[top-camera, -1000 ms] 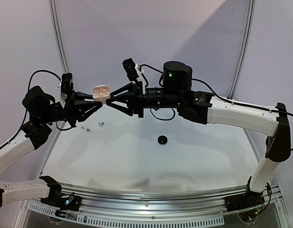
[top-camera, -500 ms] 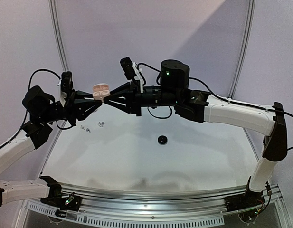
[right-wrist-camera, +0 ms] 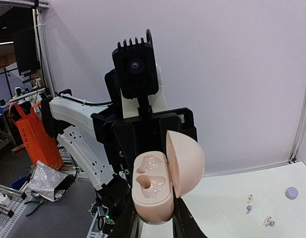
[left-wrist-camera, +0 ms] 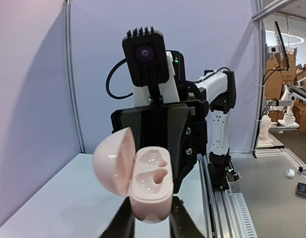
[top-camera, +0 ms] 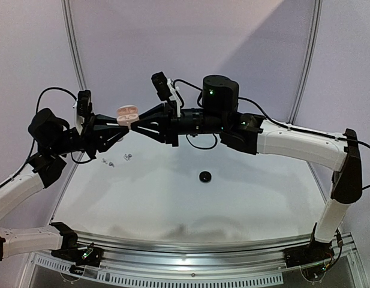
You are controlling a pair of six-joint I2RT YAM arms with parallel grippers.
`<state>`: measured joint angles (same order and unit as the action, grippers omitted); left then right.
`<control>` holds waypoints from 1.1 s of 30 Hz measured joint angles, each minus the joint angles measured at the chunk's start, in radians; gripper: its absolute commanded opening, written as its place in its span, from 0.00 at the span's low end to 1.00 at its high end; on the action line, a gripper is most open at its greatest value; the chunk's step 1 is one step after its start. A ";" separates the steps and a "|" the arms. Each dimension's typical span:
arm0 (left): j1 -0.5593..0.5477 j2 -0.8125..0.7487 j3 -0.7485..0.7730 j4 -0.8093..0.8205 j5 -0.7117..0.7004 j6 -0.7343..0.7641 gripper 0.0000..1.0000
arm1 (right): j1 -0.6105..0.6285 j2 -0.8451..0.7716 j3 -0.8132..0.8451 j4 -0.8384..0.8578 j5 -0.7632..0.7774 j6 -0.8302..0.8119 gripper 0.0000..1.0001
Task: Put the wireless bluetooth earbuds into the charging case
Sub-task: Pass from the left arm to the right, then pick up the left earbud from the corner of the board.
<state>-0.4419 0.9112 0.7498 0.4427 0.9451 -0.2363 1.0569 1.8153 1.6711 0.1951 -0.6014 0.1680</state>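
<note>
Black puck (top-camera: 204, 176), just one, sits near the middle of your table (top-camera: 250, 204). Farther back on the left lie the earbuds (top-camera: 126, 157): four tiny specks you can count, loose on the surface and well apart from that puck. Above them, up in the air, one pink charging case (top-camera: 128, 113) hangs lid open, two wells showing. Your left gripper (left-wrist-camera: 152, 213) pinches its base, jaws narrow. Your right gripper (right-wrist-camera: 153, 215) clamps it from the opposite side. One lavender puck (right-wrist-camera: 291, 192) lies past the buds in your right wrist view.
</note>
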 measured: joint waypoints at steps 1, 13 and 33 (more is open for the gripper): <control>0.000 0.000 0.000 0.000 -0.003 0.005 0.62 | 0.000 0.000 0.000 0.001 0.001 -0.001 0.00; 0.007 -0.006 0.002 -0.111 -0.034 0.128 0.92 | 0.000 -0.007 -0.054 0.015 0.085 -0.035 0.00; 0.198 0.128 0.275 -0.739 -0.296 0.310 0.82 | -0.111 -0.069 -0.162 0.121 0.228 -0.107 0.00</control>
<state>-0.2436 1.0389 1.0245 -0.2962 0.6495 0.0738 0.9463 1.7458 1.5093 0.3157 -0.3737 0.0608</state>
